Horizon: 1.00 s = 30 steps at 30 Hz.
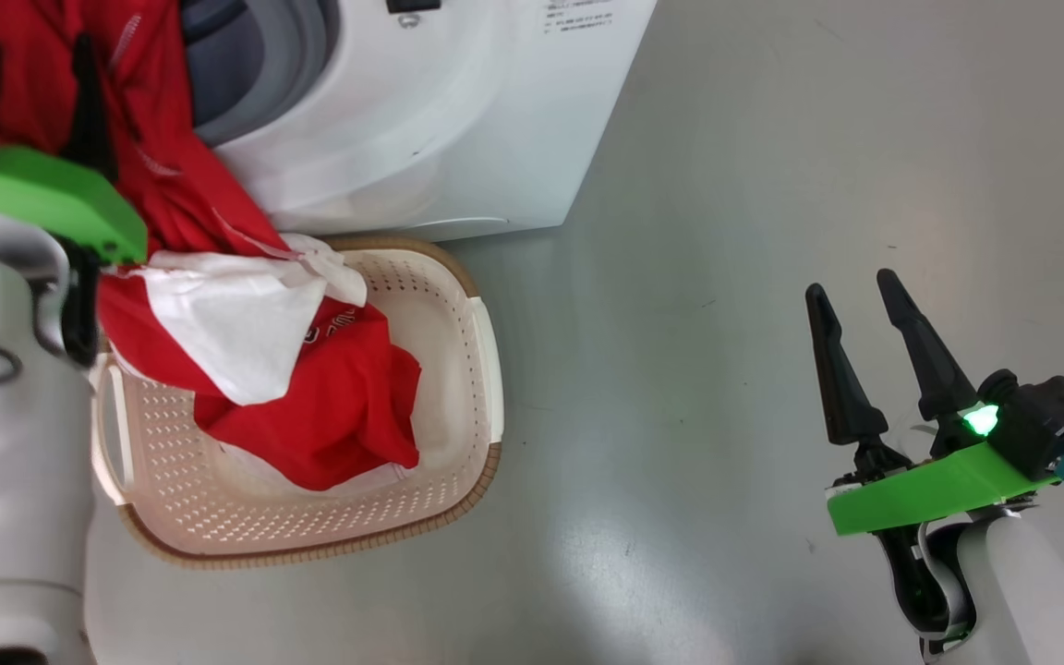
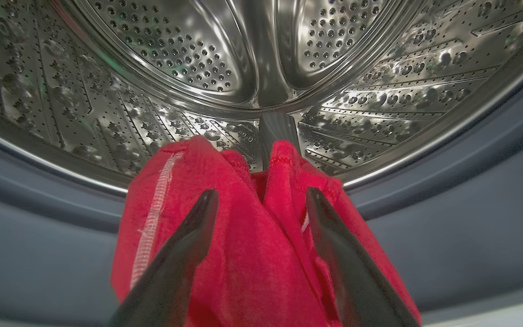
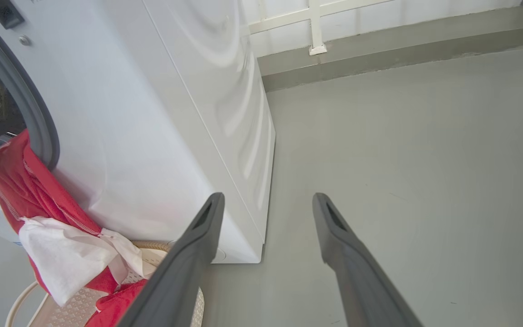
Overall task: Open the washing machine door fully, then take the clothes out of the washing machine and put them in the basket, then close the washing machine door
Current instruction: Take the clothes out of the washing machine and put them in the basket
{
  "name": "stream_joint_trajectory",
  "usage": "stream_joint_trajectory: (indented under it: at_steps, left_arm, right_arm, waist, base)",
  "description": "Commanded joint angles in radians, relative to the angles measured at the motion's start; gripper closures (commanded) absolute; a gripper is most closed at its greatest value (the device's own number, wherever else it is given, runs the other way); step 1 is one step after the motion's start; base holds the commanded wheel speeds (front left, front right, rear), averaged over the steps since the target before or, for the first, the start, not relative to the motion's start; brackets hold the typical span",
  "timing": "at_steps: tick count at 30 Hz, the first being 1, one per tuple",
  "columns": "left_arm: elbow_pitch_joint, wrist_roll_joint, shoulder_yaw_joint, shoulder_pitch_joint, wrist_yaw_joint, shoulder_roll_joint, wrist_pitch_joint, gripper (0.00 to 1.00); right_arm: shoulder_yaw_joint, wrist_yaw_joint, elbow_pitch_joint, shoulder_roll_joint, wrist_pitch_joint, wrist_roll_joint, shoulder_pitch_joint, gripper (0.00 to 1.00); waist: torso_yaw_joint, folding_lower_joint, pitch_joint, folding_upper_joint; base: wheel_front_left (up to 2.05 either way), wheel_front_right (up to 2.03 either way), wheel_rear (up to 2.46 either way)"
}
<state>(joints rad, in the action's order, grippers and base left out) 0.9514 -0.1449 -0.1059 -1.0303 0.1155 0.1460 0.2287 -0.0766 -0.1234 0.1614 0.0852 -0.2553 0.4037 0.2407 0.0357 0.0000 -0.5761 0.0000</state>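
At the lip of the drum, your left gripper stands with its fingers spread wide. A bunched fold of the red clothes lies between and under them, and nothing is pinched. Your right gripper is also spread and empty, over bare floor, well apart from the washer and the basket.

The first step looks done: the washer's mouth is uncovered and you are reaching into it. How far back the door is swung you cannot tell from here.

The second step is about midway, in my judgement. The clothes run in one long drape. The top end lies over the grey seal at the bottom of the mouth, and the middle hangs down the washer's front. The lower end, red with a white panel, is heaped in the basket, toward its left side and against the rim nearest the washer. The basket sits on the floor just in front of the washer.

Past the fold, the drum's steel wall looks bare, so this drape is probably all that remains. The cloth hides the drum's near floor, though.

What is left: close on the fold, lift it over the seal, drop it into the basket, then shut the door.
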Motion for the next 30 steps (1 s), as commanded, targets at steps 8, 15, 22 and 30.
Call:
stream_joint_trajectory:
  at_steps: [8, 15, 22, 30]
  left_arm:
    - [0.182, -0.006, 0.026, -0.185, 0.012, 0.094, -0.098, 0.0]
    - [0.278, -0.014, 0.063, -0.262, 0.014, 0.102, -0.179, 0.0]
    - [0.311, -0.022, 0.082, -0.274, 0.015, 0.108, -0.223, 0.0]
    - [0.328, -0.022, 0.103, -0.256, 0.015, 0.124, -0.246, 0.49]
  right_arm:
    - [-0.028, -0.007, -0.021, -0.01, -0.006, -0.003, 0.01, 0.0]
    - [-0.041, -0.007, -0.019, -0.012, -0.006, -0.001, 0.014, 0.0]
    - [-0.042, -0.007, -0.02, -0.015, -0.006, 0.0, 0.015, 0.0]
    - [-0.042, -0.007, -0.021, -0.02, -0.006, 0.002, 0.019, 0.0]
  waist:
    - [0.013, 0.0, -0.01, 0.0]
    - [0.024, 0.0, -0.012, 0.0]
    - [0.035, 0.0, -0.016, 0.0]
    - [0.047, 0.0, -0.011, 0.0]
  base:
    - [0.0, 0.0, 0.0]
    - [0.0, 0.0, 0.0]
    - [0.0, 0.0, 0.0]
    - [0.0, 0.0, 0.0]
